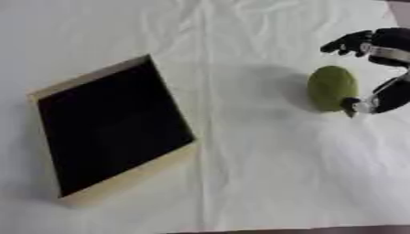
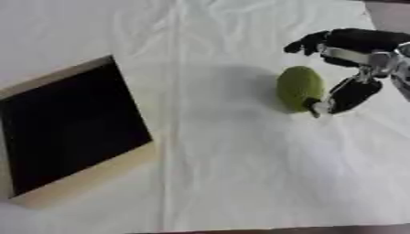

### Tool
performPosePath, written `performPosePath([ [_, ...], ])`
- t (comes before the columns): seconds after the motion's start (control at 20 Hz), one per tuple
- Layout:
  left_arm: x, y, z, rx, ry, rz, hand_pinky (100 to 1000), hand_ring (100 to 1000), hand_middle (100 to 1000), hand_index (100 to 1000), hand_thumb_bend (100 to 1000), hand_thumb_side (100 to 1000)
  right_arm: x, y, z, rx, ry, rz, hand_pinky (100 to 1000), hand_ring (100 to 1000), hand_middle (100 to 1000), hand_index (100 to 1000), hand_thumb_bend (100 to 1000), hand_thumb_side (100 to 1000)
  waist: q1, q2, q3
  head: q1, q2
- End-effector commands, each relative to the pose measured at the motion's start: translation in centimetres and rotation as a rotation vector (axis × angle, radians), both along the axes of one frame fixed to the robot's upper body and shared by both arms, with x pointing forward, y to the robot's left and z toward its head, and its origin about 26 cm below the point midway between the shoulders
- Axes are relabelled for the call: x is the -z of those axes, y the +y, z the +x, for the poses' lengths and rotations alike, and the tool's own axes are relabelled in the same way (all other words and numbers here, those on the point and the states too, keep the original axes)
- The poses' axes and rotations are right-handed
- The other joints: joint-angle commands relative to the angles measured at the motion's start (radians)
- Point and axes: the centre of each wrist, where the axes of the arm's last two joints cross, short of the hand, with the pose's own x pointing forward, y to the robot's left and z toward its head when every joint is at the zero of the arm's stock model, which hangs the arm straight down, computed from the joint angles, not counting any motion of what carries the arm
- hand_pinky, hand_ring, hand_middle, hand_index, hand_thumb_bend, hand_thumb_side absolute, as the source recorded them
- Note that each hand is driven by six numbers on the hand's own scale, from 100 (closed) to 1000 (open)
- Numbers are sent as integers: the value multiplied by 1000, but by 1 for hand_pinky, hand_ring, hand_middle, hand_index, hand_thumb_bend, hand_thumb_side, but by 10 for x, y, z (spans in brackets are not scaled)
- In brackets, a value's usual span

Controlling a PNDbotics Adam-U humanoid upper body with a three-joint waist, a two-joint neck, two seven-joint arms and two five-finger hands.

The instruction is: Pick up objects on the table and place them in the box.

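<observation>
A green oval object [image 1: 331, 87] lies on the white cloth at the right. My right hand [image 2: 356, 68] comes in from the right edge and brackets it: the fingers [image 2: 308, 45] arch just above and beyond its far end, and the thumb [image 2: 342, 97] sits against its near right side. The hand is open around the object, not closed on it. The box [image 1: 112, 128], shallow with a black inside and a pale wooden rim, sits tilted at the left with nothing visible in it. My left hand does not show.
A wrinkled white cloth [image 1: 256, 173] covers the table, with a fold running down the middle. The table's near edge shows along the bottom, and a darker corner at the top right.
</observation>
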Motion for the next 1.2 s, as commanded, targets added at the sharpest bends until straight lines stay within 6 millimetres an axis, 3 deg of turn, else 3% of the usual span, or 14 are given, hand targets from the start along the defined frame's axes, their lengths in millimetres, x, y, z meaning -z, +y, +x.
performPosePath([
  [0.05,-7,0,-2,3,-19,18,497,488,554,704,271,574,-7,-5,3,33,-10,-16,853,917,926,1000,385,100,4,-18,1,-5,-11],
  [0.9,-6,-2,-1,8,-17,12,497,488,555,704,264,577,11,-25,34,135,69,27,843,906,907,1000,381,100,3,-10,8,-11,-17],
  [1.1,-6,-2,-1,9,-17,12,497,488,555,704,264,577,14,-27,36,141,88,17,831,871,826,977,375,100,3,-9,8,-11,-16],
  [1.2,-6,-2,-1,9,-17,12,497,488,555,704,264,577,15,-27,37,139,95,14,814,823,737,935,360,100,4,-10,8,-11,-16],
])
